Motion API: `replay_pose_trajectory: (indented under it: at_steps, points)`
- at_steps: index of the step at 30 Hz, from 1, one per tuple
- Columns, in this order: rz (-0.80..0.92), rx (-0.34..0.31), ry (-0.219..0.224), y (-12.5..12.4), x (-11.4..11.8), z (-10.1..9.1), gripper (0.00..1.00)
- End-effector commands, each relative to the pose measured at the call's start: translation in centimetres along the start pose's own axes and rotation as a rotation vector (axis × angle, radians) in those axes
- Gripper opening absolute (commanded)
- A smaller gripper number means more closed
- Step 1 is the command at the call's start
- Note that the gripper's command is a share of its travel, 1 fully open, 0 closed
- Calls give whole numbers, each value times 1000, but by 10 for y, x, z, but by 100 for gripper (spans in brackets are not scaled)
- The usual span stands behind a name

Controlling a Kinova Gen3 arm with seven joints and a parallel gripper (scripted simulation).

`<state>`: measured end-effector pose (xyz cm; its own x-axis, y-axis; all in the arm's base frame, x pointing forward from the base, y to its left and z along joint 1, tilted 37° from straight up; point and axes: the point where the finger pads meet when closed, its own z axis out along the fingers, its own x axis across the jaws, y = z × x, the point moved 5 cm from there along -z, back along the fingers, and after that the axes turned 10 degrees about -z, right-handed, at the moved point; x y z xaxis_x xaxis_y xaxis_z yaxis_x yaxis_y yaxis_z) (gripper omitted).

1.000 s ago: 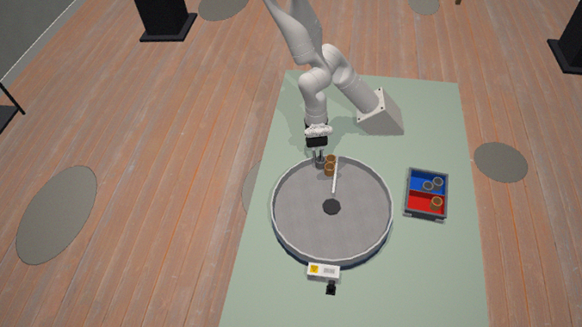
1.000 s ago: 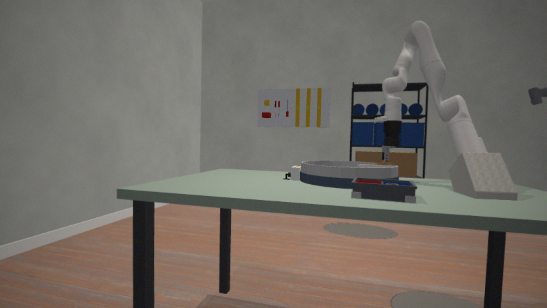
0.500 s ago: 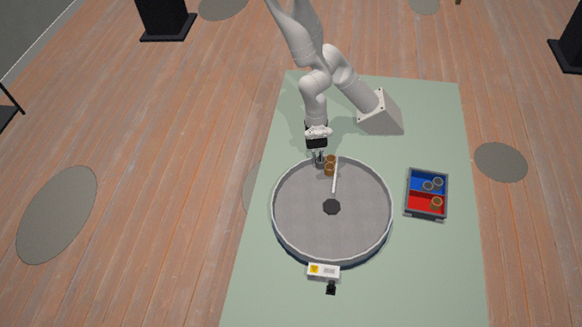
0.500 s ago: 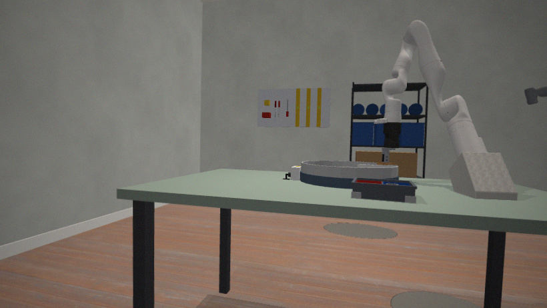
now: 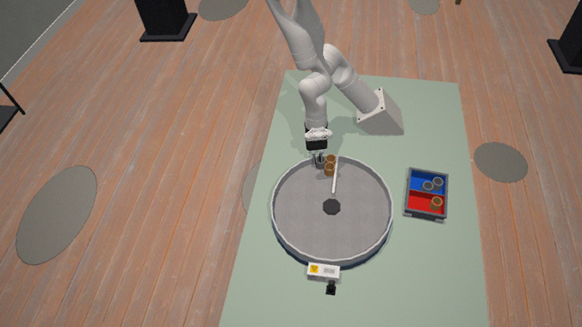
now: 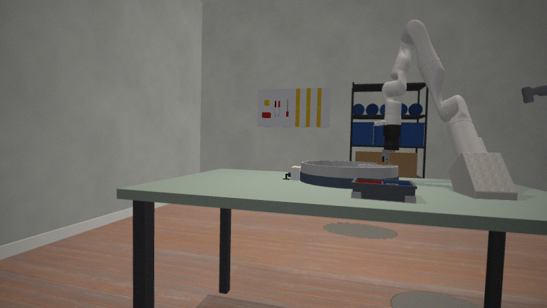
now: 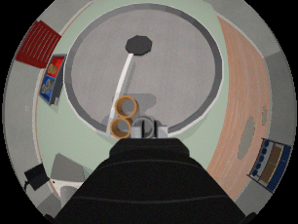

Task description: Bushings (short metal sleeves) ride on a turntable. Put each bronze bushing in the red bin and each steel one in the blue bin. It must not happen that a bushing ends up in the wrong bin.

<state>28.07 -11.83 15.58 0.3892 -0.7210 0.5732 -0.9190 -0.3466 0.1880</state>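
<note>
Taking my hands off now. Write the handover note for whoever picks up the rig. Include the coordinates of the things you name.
Claw (image 5: 317, 159) (image 6: 385, 161) (image 7: 149, 126): partly open, nothing gripped, fingers down at the steel bushing (image 5: 323, 163) (image 7: 145, 118); contact unclear.
On turntable (image 5: 335, 236) (image 6: 344, 179) (image 7: 170, 58): that one, plus two bronze bushings (image 5: 329, 172) (image 7: 116, 106) close beside it by the white bar (image 5: 335, 178) (image 7: 123, 79).
Done: two steel in blue bin (image 5: 416, 178) (image 6: 403, 184) (image 7: 45, 95), one bronze in red bin (image 5: 420, 203) (image 6: 369, 181) (image 7: 59, 60); none misplaced.
Left: steel to blue, both bronze to red.

turntable (image 5: 306, 229) (image 6: 336, 170) (image 7: 185, 58): matt grey, fine-grained | arm (image 5: 306, 25) (image 6: 428, 65): smooth, plastic-look | floor (image 5: 136, 181) (image 6: 267, 256) (image 7: 248, 88): wood planks | table (image 5: 399, 297) (image 6: 214, 187) (image 7: 58, 131): smooth, matt
</note>
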Motion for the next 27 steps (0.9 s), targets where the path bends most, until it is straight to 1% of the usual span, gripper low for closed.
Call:
replay_pose_trajectory:
  at_steps: [1, 7, 12, 23, 24, 27]
  points:
    - [1, -9, 3, 2, 1, 5, 45]
    - [1, -9, 3, 2, 1, 6, 45]
    - [1, -10, 3, 2, 1, 13, 45]
    - [1, -10, 3, 2, 1, 13, 45]
    - [1, -9, 3, 2, 1, 13, 0]
    - [1, -9, 3, 2, 1, 13, 0]
